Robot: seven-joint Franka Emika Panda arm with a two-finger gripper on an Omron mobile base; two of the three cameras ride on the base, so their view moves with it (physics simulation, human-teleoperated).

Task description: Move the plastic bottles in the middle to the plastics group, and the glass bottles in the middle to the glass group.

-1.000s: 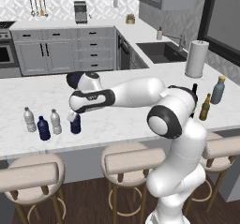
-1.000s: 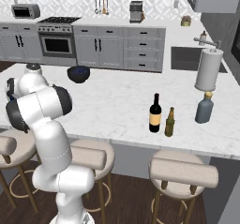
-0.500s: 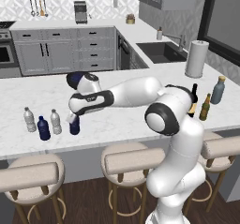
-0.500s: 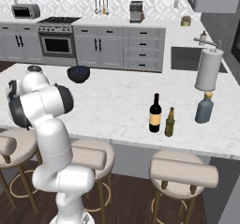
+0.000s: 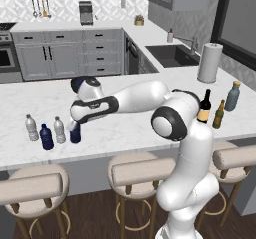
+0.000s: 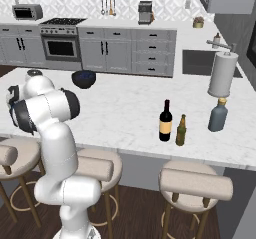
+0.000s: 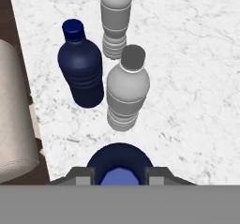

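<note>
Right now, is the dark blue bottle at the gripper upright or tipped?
Upright: the dark blue bottle is held beside the clear bottle, cap up between the gripper fingers.

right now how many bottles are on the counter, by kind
clear ribbed bottles: 2
dark blue bottles: 2
black wine bottle: 1
amber bottle: 1
grey-blue bottle: 1
total: 7

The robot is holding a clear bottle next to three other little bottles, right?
Not quite. The bottle in the gripper is the dark blue bottle, not a clear one. The hand view shows its blue cap between the fingers, beside three other little bottles.
</note>
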